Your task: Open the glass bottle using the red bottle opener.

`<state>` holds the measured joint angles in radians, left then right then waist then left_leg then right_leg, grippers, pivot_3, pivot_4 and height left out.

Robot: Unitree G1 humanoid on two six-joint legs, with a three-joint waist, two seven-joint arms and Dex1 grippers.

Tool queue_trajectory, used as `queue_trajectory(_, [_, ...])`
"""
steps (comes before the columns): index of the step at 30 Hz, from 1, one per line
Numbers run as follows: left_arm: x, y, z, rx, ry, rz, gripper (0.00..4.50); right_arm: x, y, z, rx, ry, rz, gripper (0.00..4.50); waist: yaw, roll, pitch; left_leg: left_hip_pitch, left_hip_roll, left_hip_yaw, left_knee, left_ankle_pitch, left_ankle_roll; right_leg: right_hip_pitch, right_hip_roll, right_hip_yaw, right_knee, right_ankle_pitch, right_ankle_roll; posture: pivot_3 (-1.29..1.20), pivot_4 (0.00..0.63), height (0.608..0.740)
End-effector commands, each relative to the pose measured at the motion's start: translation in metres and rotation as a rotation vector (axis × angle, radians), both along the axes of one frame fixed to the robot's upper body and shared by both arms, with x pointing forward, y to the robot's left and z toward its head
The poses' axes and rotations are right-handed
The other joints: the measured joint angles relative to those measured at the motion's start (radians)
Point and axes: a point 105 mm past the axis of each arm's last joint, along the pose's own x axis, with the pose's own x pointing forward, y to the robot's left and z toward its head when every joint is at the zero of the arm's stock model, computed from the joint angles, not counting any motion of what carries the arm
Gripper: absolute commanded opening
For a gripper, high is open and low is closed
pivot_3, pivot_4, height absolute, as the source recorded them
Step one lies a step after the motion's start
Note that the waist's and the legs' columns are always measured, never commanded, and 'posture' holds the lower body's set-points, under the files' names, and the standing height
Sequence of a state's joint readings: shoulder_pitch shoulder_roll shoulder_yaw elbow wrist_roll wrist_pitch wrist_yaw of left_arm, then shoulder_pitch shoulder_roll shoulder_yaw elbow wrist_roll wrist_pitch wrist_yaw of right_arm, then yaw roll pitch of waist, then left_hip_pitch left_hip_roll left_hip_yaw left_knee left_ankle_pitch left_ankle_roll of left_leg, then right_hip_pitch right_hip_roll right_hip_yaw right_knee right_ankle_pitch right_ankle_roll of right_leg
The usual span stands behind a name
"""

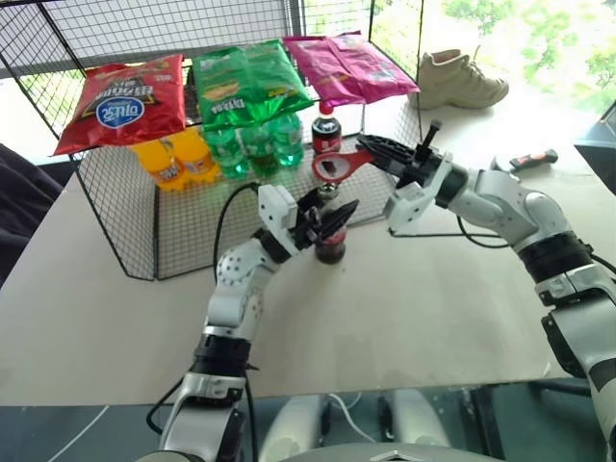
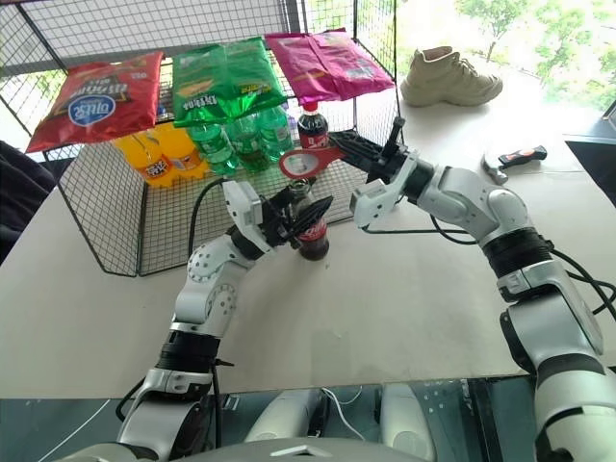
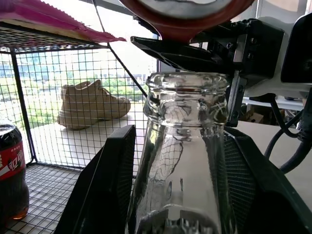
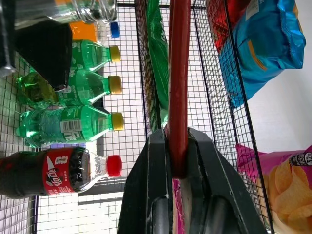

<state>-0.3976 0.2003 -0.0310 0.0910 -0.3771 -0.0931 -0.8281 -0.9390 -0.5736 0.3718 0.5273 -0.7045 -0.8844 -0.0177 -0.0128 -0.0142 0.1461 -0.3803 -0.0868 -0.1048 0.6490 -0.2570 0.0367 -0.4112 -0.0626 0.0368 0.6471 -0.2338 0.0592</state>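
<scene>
The glass bottle (image 1: 330, 246) stands upright on the table in front of the wire rack, dark liquid in its lower part. My left gripper (image 1: 332, 218) is shut on it, one black finger on each side of the neck (image 3: 185, 161). In the left wrist view its mouth is a bare glass rim. My right gripper (image 1: 377, 150) is shut on the handle of the red bottle opener (image 1: 337, 165). The opener's ring head hovers just above the bottle's mouth, close over the rim (image 3: 190, 22). The right wrist view has the opener (image 4: 178, 83) edge-on between the fingers.
A black wire rack (image 1: 135, 221) stands right behind the bottle. Chip bags (image 1: 125, 101) lie on top of it; green and orange soda bottles and a plastic cola bottle (image 1: 326, 135) stand inside. A beige shoe (image 1: 460, 79) and a hammer (image 1: 525, 160) lie at the back right.
</scene>
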Motion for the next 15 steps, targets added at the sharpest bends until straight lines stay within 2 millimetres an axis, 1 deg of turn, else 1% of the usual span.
queue_trajectory(1, [-0.003,-0.001,-0.006,0.000,0.028,-0.012,2.24,-0.002,-0.008,0.024,0.117,-0.033,-0.009,0.00,0.000,0.000,0.000,0.000,0.000,0.000,0.000,0.000,0.000,0.000,0.000,0.000,0.000,0.000,0.000,0.00,0.150,0.740])
queue_trajectory(3, [-0.003,0.000,-0.006,-0.001,0.029,-0.010,2.24,0.001,-0.012,0.024,0.148,-0.016,-0.023,0.00,0.001,0.000,0.000,0.000,0.000,0.000,0.000,0.000,0.000,0.000,0.000,0.000,0.000,0.000,0.000,0.00,0.150,0.740])
queue_trajectory(6, [-0.002,0.002,-0.005,-0.002,0.027,-0.001,2.24,0.007,-0.022,0.024,0.251,0.048,-0.056,0.00,0.000,0.000,0.000,0.000,0.000,0.000,0.000,0.000,0.000,0.000,0.000,0.000,-0.001,0.000,0.000,0.00,0.150,0.740])
queue_trajectory(10, [-0.002,0.002,-0.003,-0.009,0.022,0.002,2.24,0.014,-0.035,0.013,0.329,0.132,-0.104,0.00,0.000,0.000,0.000,0.000,0.000,0.000,-0.001,0.000,0.000,0.000,0.000,0.000,-0.001,0.000,0.000,0.00,0.150,0.740])
queue_trajectory(14, [-0.002,0.003,-0.002,-0.017,0.019,0.002,2.24,0.015,-0.038,0.003,0.351,0.175,-0.121,0.00,-0.001,0.000,0.000,0.000,0.000,0.000,0.000,0.000,0.000,0.000,0.000,0.001,-0.001,0.000,0.000,0.00,0.150,0.740])
queue_trajectory(15, [-0.002,0.003,-0.002,-0.018,0.018,0.003,2.59,0.015,-0.038,0.000,0.354,0.186,-0.125,0.00,-0.001,0.000,0.000,0.000,0.001,0.000,0.000,0.000,0.000,0.000,0.000,0.001,-0.001,0.000,0.000,0.00,0.150,0.740])
